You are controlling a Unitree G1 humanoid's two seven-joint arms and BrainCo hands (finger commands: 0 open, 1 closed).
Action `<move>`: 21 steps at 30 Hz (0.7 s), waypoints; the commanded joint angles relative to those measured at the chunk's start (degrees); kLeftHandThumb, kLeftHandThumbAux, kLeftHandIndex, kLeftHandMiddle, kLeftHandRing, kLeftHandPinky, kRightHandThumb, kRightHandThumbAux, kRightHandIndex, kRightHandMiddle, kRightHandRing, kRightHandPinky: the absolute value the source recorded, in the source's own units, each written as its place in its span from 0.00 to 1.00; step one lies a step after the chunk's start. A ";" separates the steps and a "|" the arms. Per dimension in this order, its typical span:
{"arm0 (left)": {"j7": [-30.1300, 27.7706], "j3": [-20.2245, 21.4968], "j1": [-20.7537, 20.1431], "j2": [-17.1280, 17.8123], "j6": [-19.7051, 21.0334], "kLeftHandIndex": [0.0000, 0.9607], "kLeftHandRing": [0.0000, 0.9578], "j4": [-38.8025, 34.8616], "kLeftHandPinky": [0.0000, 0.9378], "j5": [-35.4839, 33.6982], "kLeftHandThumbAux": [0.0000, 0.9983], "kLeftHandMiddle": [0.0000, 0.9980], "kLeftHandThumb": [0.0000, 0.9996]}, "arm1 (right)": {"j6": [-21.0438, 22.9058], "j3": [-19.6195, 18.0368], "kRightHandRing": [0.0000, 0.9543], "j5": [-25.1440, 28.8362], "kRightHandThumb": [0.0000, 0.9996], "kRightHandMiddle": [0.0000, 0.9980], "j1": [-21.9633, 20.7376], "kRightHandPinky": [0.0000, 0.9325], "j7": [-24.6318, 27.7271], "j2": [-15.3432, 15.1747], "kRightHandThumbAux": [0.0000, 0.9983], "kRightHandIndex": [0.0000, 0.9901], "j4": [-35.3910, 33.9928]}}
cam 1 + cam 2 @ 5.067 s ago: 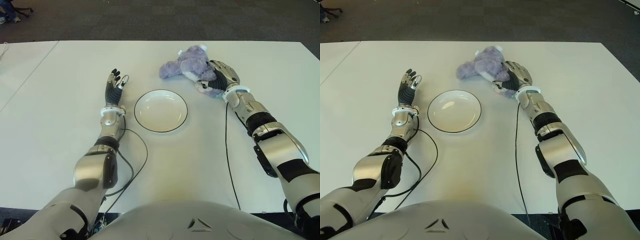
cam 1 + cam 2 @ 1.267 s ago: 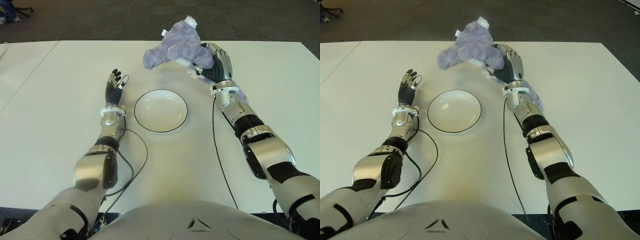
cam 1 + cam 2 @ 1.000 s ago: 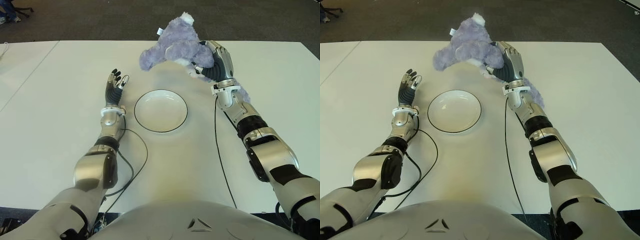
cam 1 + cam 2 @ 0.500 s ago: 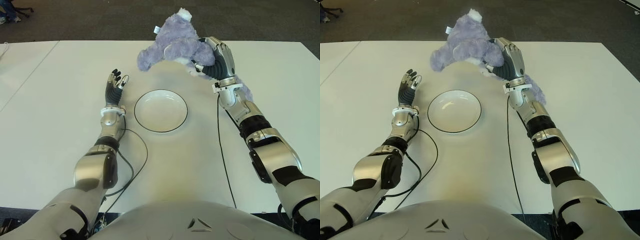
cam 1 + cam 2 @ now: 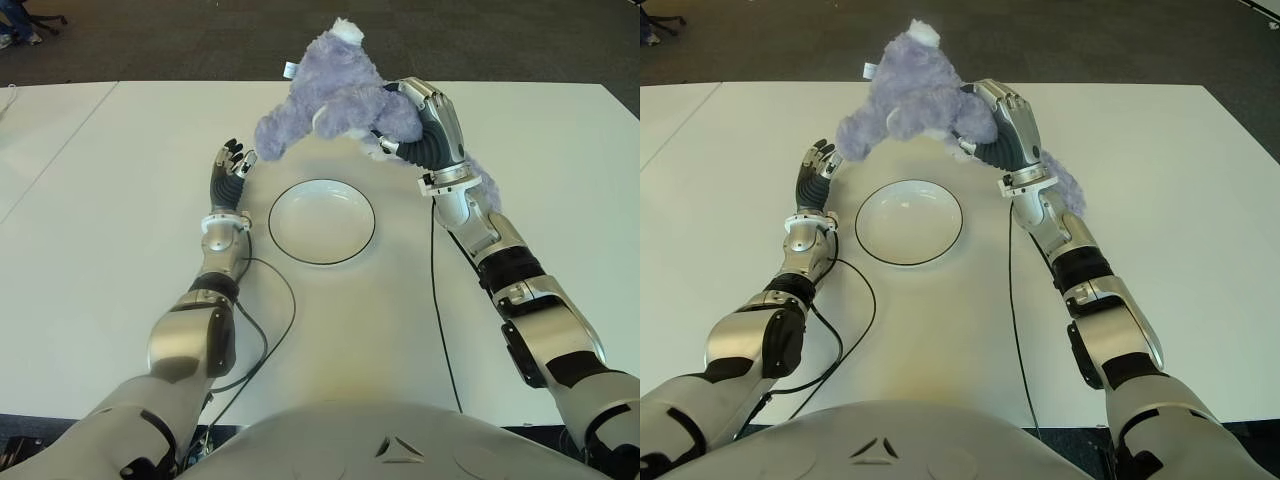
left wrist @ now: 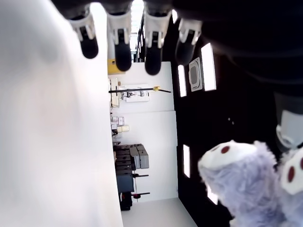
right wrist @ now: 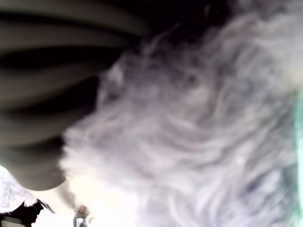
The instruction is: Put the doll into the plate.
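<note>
The right hand [image 5: 425, 125], fingers wrapped around the doll [image 5: 335, 100], now carries it higher and further toward the robot's left than a second ago, when it hung more to the right above the white worktop [image 5: 100, 250]. The doll hangs in the air beyond the plate [image 5: 321, 221], not yet over its centre, one limb dangling near the left hand [image 5: 230, 170]. That hand shows just left of the plate, fingers extended and holding nothing. The lift looks done; carrying the doll nearer and lowering it into the plate likely remains.
</note>
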 commanded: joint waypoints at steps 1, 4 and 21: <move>0.91 -0.21 11.20 -4.72 7.51 0.15 0.14 7.88 0.09 0.21 0.46 0.16 0.00 | -0.48 -0.85 0.92 -1.81 0.42 0.87 2.49 0.94 1.02 -0.54 0.73 0.76 -7.33; 0.98 -0.10 11.17 -4.77 7.62 0.15 0.15 7.90 0.09 0.11 0.45 0.17 0.00 | -1.28 -0.87 0.92 -2.86 0.42 0.87 3.56 0.95 0.76 -0.71 0.73 0.76 -10.21; 0.84 0.59 11.11 -5.02 7.63 0.14 0.16 7.89 0.07 -0.44 0.44 0.18 0.00 | -5.27 -0.78 0.93 2.07 0.42 0.89 10.68 0.95 11.22 -2.15 0.73 0.77 -22.65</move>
